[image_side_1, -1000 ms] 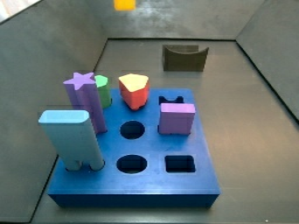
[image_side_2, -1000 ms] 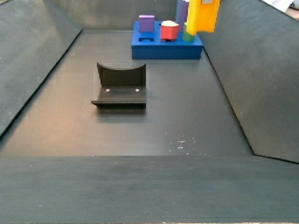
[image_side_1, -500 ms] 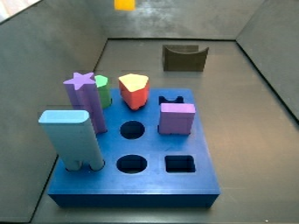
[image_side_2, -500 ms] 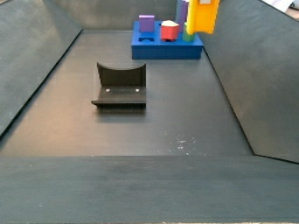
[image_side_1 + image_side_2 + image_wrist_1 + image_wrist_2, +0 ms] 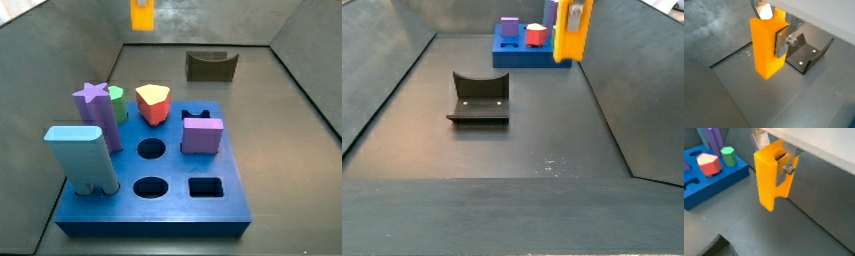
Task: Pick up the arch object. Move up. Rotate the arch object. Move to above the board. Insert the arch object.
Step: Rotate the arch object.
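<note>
The gripper (image 5: 773,36) is mostly cut off by the frame edge in both wrist views, and only one of its fingers (image 5: 781,44) shows as a silver plate pressed flat on the arch object (image 5: 767,47), pinching it while it hangs clear of the floor. The arch object is a slim yellow-orange block held upright, its notched end visible in one wrist view. Beyond it lies the board (image 5: 714,182) carrying coloured blocks, with the dark olive U-shaped piece (image 5: 811,53) on the floor near the arch object.

The gripper (image 5: 777,31) hangs high above the floor, its 2 fingers (image 5: 781,44) clamped on the arch object (image 5: 767,47).
</note>
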Motion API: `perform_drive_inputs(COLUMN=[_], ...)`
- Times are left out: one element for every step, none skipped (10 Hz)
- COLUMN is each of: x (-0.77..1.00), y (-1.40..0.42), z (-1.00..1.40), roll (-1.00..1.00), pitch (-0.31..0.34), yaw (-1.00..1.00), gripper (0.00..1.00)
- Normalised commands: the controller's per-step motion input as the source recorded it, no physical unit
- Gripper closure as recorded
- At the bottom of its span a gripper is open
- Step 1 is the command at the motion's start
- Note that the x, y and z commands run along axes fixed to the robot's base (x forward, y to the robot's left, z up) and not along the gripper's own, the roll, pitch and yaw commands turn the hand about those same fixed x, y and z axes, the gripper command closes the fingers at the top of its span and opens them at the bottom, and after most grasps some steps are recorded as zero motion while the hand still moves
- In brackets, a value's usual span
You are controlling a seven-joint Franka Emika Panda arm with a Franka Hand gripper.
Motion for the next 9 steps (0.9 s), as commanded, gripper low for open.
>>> perform_drive_inputs(x=[0.02, 0.02, 0.02, 0.03, 0.03, 0.03, 0.03, 0.03, 0.03], y=[0.0, -0.01, -0.01, -0.01, -0.01, -0.01, -0.01, -0.01, -0.01], z=[-1.0, -1.0, -1.0, -1.0, -1.0, -1.0, -1.0, -1.0, -0.94], roll=[-0.04, -0.04, -0.05, -0.06, -0.06, -0.07, -0.08, -0.08, -0.09], pitch=[-0.046, -0.043, -0.043, -0.045, -0.045, -0.05, -0.049, -0.051, -0.054], yaw=[0.02, 0.02, 0.01, 0.01, 0.01, 0.01, 0.01, 0.01, 0.01], gripper=[1.0, 1.0, 1.0, 1.0, 1.0, 1.0, 1.0, 1.0, 1.0])
